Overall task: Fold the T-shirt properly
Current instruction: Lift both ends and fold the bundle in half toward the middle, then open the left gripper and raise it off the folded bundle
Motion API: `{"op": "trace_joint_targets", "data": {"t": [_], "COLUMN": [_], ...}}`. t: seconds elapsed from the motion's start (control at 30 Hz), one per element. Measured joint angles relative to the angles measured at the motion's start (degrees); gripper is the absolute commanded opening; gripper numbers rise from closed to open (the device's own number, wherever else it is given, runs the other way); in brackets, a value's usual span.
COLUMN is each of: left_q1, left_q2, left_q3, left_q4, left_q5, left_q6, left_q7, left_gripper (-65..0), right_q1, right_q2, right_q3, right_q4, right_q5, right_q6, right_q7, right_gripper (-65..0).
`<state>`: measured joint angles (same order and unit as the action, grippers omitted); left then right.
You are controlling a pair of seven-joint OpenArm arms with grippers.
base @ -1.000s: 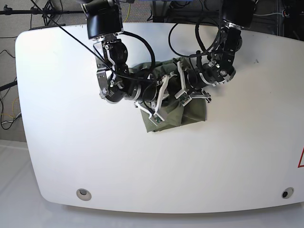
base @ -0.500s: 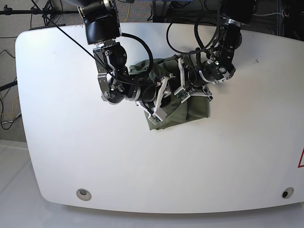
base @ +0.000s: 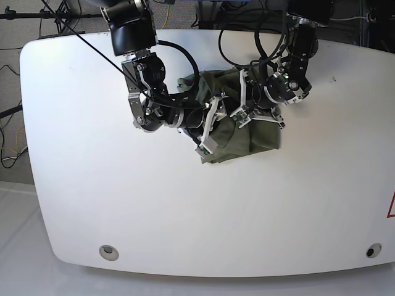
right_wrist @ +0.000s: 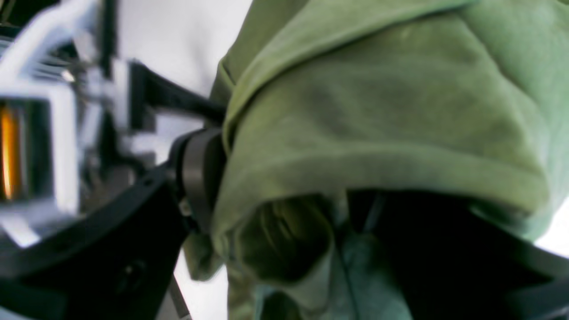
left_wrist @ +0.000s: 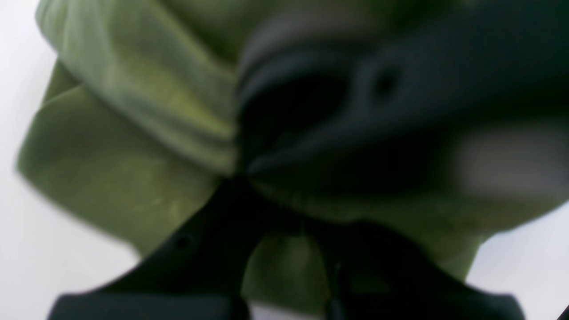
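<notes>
**A:** Where is the T-shirt (base: 244, 139) right now?

**Me:** Bunched in a thick bundle near the middle of the white table (base: 80, 185), a little toward twelve o'clock. Both my wrists are buried in it, so only its six o'clock and four o'clock edges lie flat in the base view.

**A:** And your jaws?

**Me:** My left gripper (left_wrist: 284, 222) is pinched tight on a gather of the cloth; in its wrist view the fabric puckers into the closed tips. My right gripper (base: 210, 126) has its white fingers spread apart at the nine o'clock side of the bundle. Cloth drapes over one finger in the right wrist view, but I judge it is draped there, not clamped.

**A:** How do you do this step well?

**Me:** I'd keep the left pinch firm and carry its layer over without dragging the layers beneath. The right should slip out gently so the draped hem doesn't ride along. Thin cotton slides and creases easily, so slow moves suit it.

**A:** Anything in the way?

**Me:** Mostly myself: the two wrists sit nearly touching over the shirt, and black cables (base: 234, 37) loop near twelve o'clock. The table around the shirt holds only two small round fittings (base: 108, 251) along its six o'clock edge.
</notes>
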<state>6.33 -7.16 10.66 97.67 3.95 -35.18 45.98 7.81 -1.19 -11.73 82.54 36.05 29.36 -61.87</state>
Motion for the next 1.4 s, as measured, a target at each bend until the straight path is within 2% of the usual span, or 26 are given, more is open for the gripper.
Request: {"op": "trace_joint_targets", "data": {"t": [0.2,0.63,0.87,1.13,1.3,1.4], "left_q1": [-1.11,-2.23,-2.38,-2.45,-2.78,-2.8], "left_q2": [0.61,0.76,0.7,-2.89,-5.57,-5.95], "left_q3": [-5.03,-5.51,-13.07,-21.22,-25.9,-28.46], "left_q4": [2.99,5.38,7.41,7.54,7.56,7.56], "left_q5": [0.37,0.33,0.17,0.15,0.37,0.37], "left_q6": [0.5,0.39,0.26,-0.11,0.09,0.04], "left_q7": [1.38,1.81,1.62,1.79,1.77,1.77], "left_gripper": [-65.0,-65.0,-65.0,-65.0,-65.0,-65.0], "right_q1": [-0.07,-0.04,-0.22,0.59,0.92,1.18], "right_q2": [0.09,0.22,0.02,-2.4,-3.32,-3.65], "right_q3": [-0.02,0.0,0.0,-0.15,-0.72,-2.36], "right_q4": [-0.02,-0.07,2.21,4.66,7.13,7.52], "right_q5": [-0.33,-0.83,-0.85,-0.81,-0.81,-0.85], "right_q6": [0.0,0.0,0.37,0.44,0.44,0.44], "right_q7": [-0.96,-1.16,-2.05,-7.23,-7.69,-7.93], "right_gripper": [-28.3,-28.3,-28.1,-28.0,-27.8,-27.8]}}
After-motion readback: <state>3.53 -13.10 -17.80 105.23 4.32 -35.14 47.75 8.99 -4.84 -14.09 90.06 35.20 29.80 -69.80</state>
